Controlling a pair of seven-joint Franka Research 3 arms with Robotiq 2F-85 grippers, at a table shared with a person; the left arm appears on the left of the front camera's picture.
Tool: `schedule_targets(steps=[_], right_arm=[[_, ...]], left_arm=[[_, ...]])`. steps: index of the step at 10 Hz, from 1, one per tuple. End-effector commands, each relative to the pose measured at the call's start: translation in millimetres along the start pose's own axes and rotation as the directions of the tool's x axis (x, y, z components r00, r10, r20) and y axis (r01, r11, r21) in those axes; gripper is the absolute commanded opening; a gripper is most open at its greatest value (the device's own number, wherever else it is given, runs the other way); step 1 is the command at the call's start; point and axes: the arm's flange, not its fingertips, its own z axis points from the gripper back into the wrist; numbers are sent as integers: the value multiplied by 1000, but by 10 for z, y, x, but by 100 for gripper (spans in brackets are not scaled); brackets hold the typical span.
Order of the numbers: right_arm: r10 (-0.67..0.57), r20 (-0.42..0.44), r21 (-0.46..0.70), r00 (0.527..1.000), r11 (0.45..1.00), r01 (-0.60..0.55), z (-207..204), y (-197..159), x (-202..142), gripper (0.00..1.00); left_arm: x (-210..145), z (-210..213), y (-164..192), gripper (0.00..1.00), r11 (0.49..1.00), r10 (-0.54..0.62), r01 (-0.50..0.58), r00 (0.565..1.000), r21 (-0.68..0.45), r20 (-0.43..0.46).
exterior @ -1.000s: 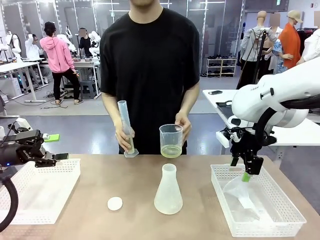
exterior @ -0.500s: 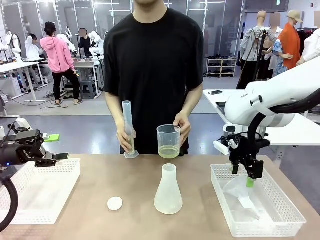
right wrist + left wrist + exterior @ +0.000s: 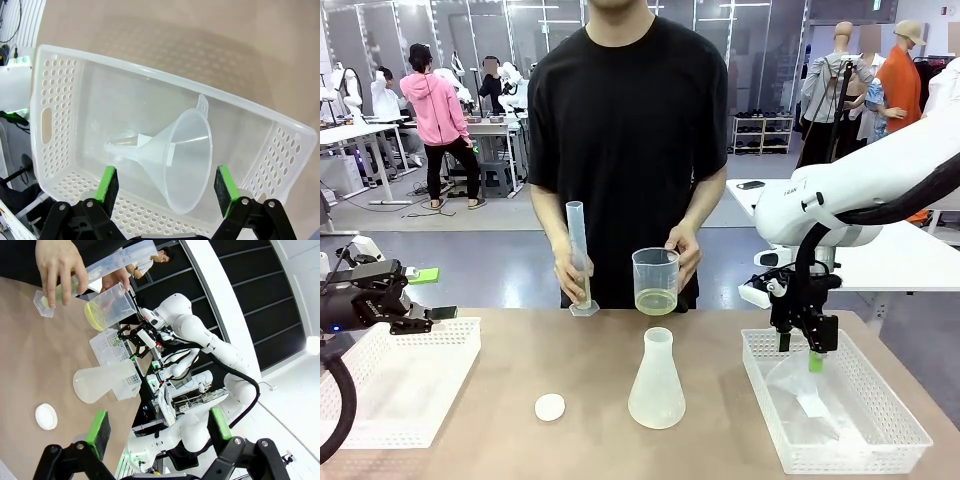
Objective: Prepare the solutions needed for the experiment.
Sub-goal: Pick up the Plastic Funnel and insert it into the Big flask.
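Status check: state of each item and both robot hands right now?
solutions: shallow layer in beaker
beaker: upright, held by person
graduated cylinder: near upright, held by person
flask: upright on table
funnel: on its side in basket
left hand: open
right hand: open, over funnel

Solution [image 3: 656, 301]: pale yellow-green, translucent, a shallow level layer in the bottom of a clear beaker [image 3: 656, 268]. Beaker upright, held by the person [image 3: 630, 120] at the bench's [image 3: 520, 370] far edge.
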Motion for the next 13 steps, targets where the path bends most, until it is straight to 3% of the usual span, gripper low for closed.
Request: schedule_targets(steps=[1, 9, 13], right_arm=[[24, -14, 39, 1000, 999, -24, 19, -89, -52, 78], [6, -31, 74, 999, 997, -4, -70, -72, -66, 4], [-97, -13, 70, 995, 993, 98, -24, 63, -6, 0]], left_arm=[[-1, -4, -2, 100, 1000, -4, 4, 1000, 8, -5], [-1, -4, -2, 100, 1000, -4, 4, 1000, 8, -5], [-1, -4, -2, 100, 1000, -4, 4, 1000, 8, -5]])
